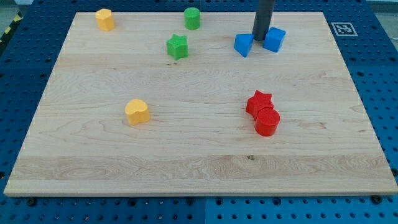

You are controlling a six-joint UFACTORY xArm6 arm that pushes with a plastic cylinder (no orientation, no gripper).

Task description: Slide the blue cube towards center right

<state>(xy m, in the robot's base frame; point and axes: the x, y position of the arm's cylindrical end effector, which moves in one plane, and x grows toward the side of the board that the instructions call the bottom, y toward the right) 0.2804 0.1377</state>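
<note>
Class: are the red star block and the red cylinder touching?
Touching. In the camera view the red star and red cylinder overlap with no board visible between them.

A lab bench setup: wooden board point(199, 155) on blue perforated table point(379, 74), fiducial marker point(343, 28) at its corner.

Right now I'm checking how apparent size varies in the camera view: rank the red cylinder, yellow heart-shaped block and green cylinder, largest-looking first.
1. Red cylinder
2. Yellow heart-shaped block, only slightly smaller, nearly a tie
3. Green cylinder, smallest

The green one sits nearest the view's top, so distance may explain its smaller look.
</note>
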